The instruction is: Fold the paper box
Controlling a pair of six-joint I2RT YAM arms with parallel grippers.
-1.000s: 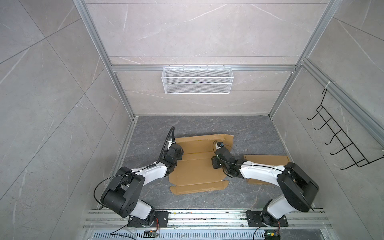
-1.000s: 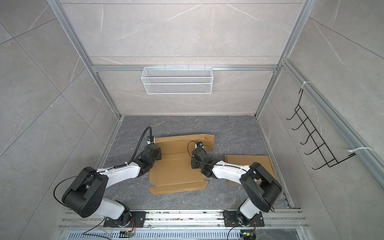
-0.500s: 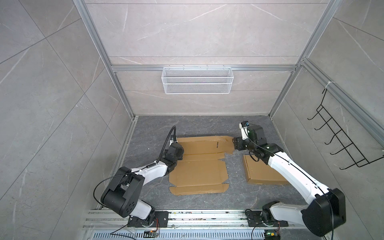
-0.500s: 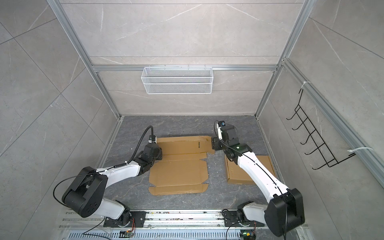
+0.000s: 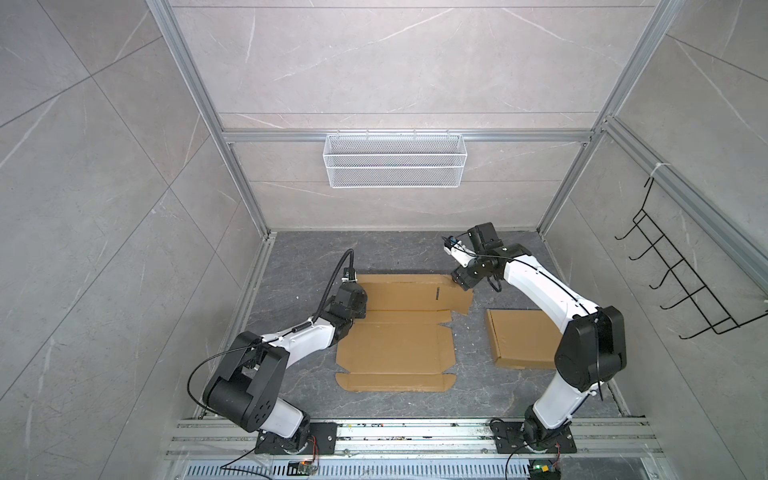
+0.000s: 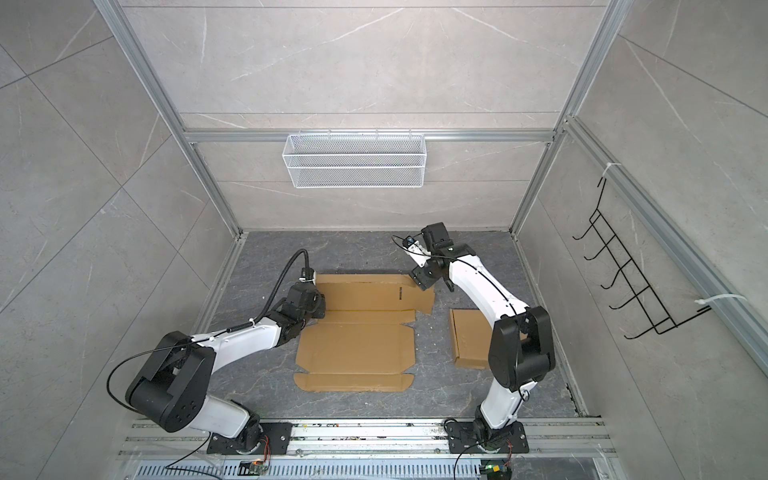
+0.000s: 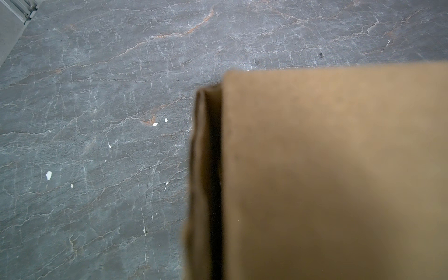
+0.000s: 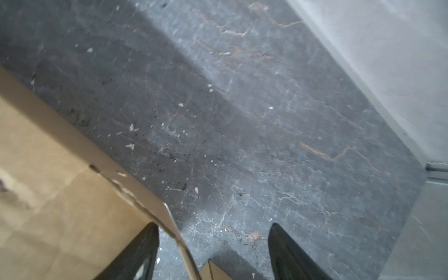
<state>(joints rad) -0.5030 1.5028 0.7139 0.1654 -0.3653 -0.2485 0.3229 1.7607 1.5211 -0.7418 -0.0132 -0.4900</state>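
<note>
The paper box (image 5: 395,345) (image 6: 357,345) is a flat brown cardboard blank on the dark floor, seen in both top views. My left gripper (image 5: 356,306) (image 6: 316,305) sits at the left end of its far panel. In the left wrist view, blurred cardboard (image 7: 327,174) runs down over the hidden jaws, and the gripper is shut on that edge. My right gripper (image 5: 459,283) (image 6: 419,284) (image 8: 213,244) stands open at the far right corner. That corner's edge (image 8: 169,218) passes between the fingers, close to one black finger (image 8: 145,252).
A second, folded cardboard piece (image 5: 523,345) (image 6: 469,340) lies on the floor to the right, partly under my right arm. A white wire basket (image 5: 395,166) hangs on the back wall. A black hook rack (image 5: 685,282) is on the right wall. Metal rails (image 5: 395,436) run along the front.
My right arm swung from over the middle of the blank out to its far right corner, and its jaws opened wider. The left arm stayed put.
</note>
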